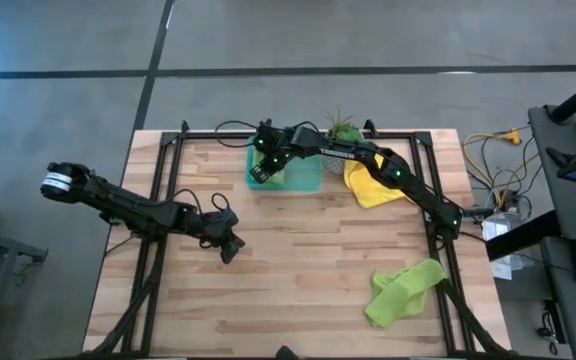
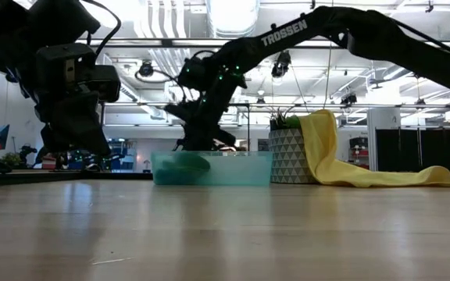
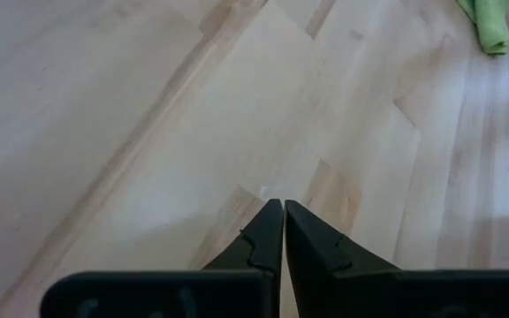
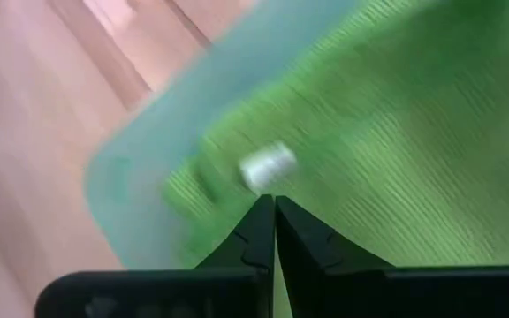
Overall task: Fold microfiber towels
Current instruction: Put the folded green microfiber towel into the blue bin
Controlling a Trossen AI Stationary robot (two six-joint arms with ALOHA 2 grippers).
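A translucent green tray stands at the table's far middle with a lime green towel lying in it. My right gripper is shut just over that towel at the tray's left end. A yellow towel hangs over a plant pot, with its lower end lying on the table. A second lime green towel lies crumpled at the near right. My left gripper is shut and empty above bare wood at the left middle. No teal-blue towel shows. My right gripper's shut fingers point down at the lime green towel in the tray, beside its white tag. I cannot tell whether the tips touch the cloth.
A potted plant stands just to the right of the tray. Black frame rails run along the table's sides. Cables lie off the right edge. Bare wood lies across the middle and near side.
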